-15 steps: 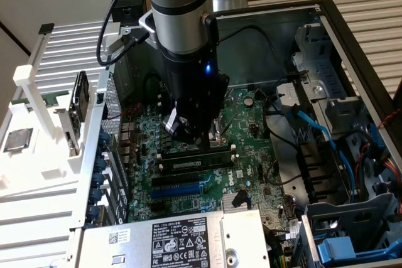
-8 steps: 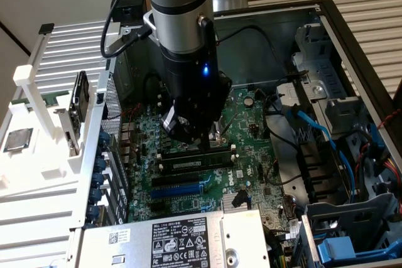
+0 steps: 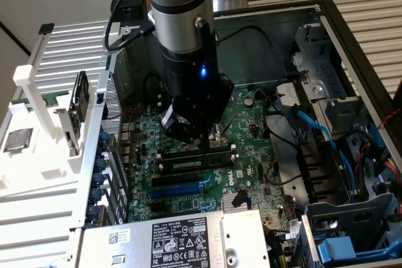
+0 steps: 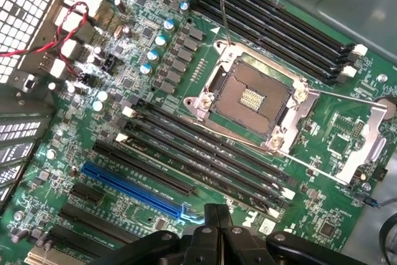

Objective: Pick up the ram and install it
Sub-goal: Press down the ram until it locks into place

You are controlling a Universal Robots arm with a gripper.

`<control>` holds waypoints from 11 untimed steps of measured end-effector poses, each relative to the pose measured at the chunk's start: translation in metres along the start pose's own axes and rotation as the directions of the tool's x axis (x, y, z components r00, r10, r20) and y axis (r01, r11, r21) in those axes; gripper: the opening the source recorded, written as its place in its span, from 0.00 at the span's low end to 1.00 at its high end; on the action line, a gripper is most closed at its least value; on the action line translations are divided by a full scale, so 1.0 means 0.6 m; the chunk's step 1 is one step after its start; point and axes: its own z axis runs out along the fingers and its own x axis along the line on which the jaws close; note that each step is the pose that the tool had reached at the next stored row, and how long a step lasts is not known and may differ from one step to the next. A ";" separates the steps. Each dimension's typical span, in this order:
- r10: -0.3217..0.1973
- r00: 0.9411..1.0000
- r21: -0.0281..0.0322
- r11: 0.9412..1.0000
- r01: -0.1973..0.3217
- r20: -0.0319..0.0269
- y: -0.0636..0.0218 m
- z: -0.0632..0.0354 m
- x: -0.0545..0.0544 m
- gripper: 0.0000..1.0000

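In the exterior view the gripper is clenched tight down in the open steel case, fingertips on the ram lying in its slot – from the wrist view, glossy green motherboard, long black slots, square metal socket.

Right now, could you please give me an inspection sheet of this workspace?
Surface: green motherboard in an open computer case.
Job's things: ram lying along a memory slot beneath the gripper; seating unclear.
Clutter: open, empty processor socket.
Grippers: gripper shut, just above the memory slots.
Cables: blue cables; red-black wires.
Surroundings: white rack holding a silver processor chip.
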 end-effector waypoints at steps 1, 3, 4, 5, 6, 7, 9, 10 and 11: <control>0.013 1.000 0.001 1.000 -0.013 0.000 0.000 0.000 0.000 0.10; 0.038 0.999 0.003 0.999 -0.038 -0.001 0.000 0.000 0.000 0.10; 0.051 0.999 0.004 0.999 -0.051 -0.002 0.000 -0.001 0.000 0.10; 0.064 0.998 0.005 0.998 -0.064 -0.002 0.000 -0.001 0.000 0.10; 0.076 0.997 0.006 0.997 -0.076 -0.002 0.000 -0.001 0.000 0.10; 0.089 0.996 0.007 0.996 -0.089 -0.003 0.000 -0.001 0.000 0.10; 0.114 0.993 0.009 0.993 -0.114 -0.003 0.000 -0.002 0.000 0.10; 0.127 0.992 0.010 0.992 -0.127 -0.004 0.000 -0.002 0.000 0.10; 0.140 0.990 0.011 0.990 -0.140 -0.004 0.000 -0.002 0.000 0.10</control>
